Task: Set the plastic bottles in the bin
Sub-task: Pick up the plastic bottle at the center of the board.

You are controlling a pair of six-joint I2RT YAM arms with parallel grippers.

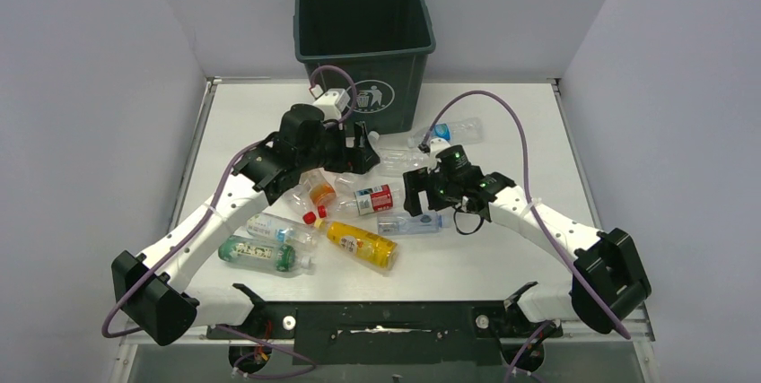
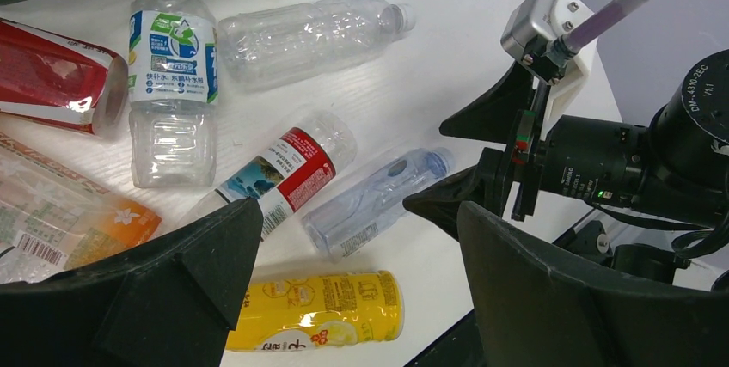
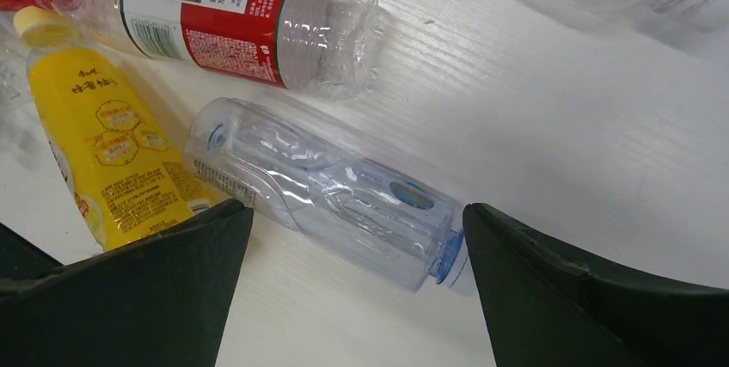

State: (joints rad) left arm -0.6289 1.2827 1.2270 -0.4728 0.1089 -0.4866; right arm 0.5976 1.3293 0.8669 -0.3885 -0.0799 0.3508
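Two bottles lie at the near left, the green-label bottle (image 1: 260, 255) and a white-label bottle (image 1: 280, 230). Both are near the edge of the table (image 1: 242, 114), with little free room around them.

To their right the left gripper (image 1: 363, 152) hovers with its jaws apart and nothing between them, just in front of the dark green bin (image 1: 363, 51). A lift from here could, I think, knock the bin wall or catch the purple cable (image 1: 330, 67). The bin is tall, so any bottle must pass well above its rim.

In the middle the yellow bottle (image 1: 361, 244) and the red-label bottle (image 1: 372, 199) lie close together.

Further right the right gripper (image 1: 415, 193), jaws wide apart and empty, stands over the clear blue-capped bottle (image 3: 327, 186), which lies on its side. This bottle is round and looks light, so it may roll or slip out when the jaws close. The two grippers are near each other, so a collision is possible. The right side of the table gives more room.
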